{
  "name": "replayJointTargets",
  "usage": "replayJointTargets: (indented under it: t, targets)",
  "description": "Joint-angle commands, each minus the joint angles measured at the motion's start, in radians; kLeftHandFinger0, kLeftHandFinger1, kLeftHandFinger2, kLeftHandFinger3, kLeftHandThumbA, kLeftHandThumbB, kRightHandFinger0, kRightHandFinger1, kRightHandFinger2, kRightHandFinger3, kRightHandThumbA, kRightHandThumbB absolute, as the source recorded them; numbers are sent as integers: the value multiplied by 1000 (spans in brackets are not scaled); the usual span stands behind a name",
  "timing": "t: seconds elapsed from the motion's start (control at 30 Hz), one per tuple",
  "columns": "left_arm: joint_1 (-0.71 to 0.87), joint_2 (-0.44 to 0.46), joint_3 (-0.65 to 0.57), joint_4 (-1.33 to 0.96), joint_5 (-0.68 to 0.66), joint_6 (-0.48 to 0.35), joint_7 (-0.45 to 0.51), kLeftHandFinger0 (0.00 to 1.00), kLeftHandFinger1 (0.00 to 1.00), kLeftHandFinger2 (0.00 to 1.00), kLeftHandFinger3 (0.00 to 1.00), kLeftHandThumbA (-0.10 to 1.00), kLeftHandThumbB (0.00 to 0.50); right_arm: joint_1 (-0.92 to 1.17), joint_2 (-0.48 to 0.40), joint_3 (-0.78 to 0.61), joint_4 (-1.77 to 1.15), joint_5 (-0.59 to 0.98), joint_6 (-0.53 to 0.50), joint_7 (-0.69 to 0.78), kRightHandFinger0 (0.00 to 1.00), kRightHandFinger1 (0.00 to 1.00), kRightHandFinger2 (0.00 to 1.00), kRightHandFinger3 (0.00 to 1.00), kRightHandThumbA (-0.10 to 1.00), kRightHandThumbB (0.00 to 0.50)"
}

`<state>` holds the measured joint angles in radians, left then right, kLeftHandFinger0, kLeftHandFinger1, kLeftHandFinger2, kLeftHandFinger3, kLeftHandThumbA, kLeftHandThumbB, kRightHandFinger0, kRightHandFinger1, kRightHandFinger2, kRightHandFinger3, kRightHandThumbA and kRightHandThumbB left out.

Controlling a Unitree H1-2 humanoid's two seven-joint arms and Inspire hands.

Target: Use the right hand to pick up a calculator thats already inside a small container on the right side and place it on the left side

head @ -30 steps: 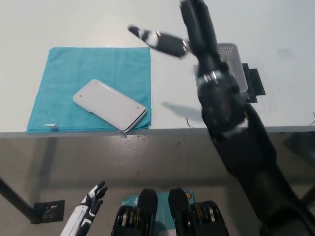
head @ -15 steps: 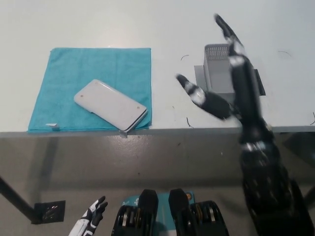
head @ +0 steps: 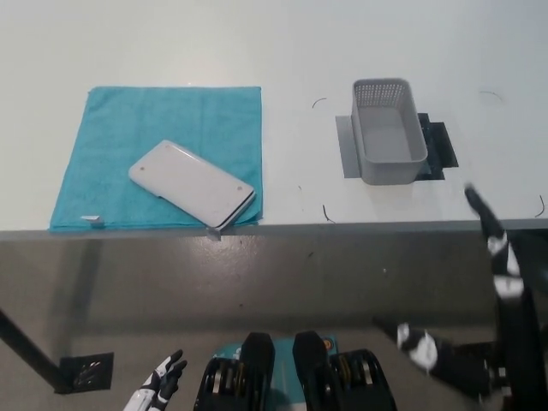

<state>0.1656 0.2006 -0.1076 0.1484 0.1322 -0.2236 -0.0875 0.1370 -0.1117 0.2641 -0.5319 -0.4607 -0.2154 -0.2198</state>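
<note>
White table (head: 291, 51) beyond, right hand (head: 479, 317) spread wide, holding nothing.

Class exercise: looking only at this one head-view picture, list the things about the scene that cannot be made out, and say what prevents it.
- Calculator: lies face-down on the blue cloth; keys hidden.
- Right hand: motion-blurred, cut by the right edge.
- Left hand: cut by the bottom edge, small.
- Grey container: what is under it is hidden.

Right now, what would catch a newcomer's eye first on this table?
The teal cloth on the table's left, with the white calculator lying face down and slantwise on it. At the right stands an empty grey basket. The black right hand, open, hangs below the table's edge at lower right.
</note>
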Motion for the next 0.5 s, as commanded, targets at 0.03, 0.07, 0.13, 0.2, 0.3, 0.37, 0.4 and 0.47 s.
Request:
replayJointTargets:
  t: [0.03, 0.07, 0.13, 0.2, 0.3, 0.37, 0.4, 0.47]
  targets:
    - [15, -1, 9, -21, -1, -70, 11, 1000, 1000, 1000, 1000, 1000, 11, 66, -45, 40, 192, -10, -255, -174, 1000, 1000, 1000, 1000, 1000, 321]
    - [16, -1, 10, -23, -2, -66, 11, 1000, 1000, 1000, 1000, 1000, 12, 64, -48, 42, 226, -4, -255, -186, 1000, 1000, 1000, 1000, 1000, 308]
    - [19, 1, 14, -22, -4, -70, 13, 1000, 1000, 1000, 1000, 1000, 14, 50, -63, 53, 363, 11, -255, -234, 1000, 1000, 1000, 1000, 1000, 276]
    - [16, 2, 16, -11, 9, -85, 23, 1000, 1000, 1000, 1000, 1000, 17, 32, -71, 58, 461, 14, -255, -273, 1000, 1000, 1000, 1000, 1000, 292]
    - [14, -1, 20, -11, 6, -86, 27, 1000, 1000, 1000, 1000, 1000, 23, -8, -85, 77, 588, 14, -255, -334, 1000, 1000, 1000, 1000, 1000, 308]
    - [12, -4, 21, -7, 4, -88, 27, 1000, 1000, 1000, 1000, 1000, 22, -33, -93, 95, 666, 30, -255, -360, 1000, 1000, 1000, 1000, 1000, 298]
    - [10, -4, 21, -7, 4, -89, 27, 1000, 1000, 1000, 1000, 1000, 27, -42, -82, 83, 705, 58, -255, -330, 1000, 1000, 1000, 1000, 1000, 317]
    - [9, -4, 25, -12, 0, -84, 24, 1000, 1000, 1000, 1000, 1000, 21, -72, -81, 93, 778, 79, -255, -330, 1000, 1000, 1000, 1000, 1000, 320]
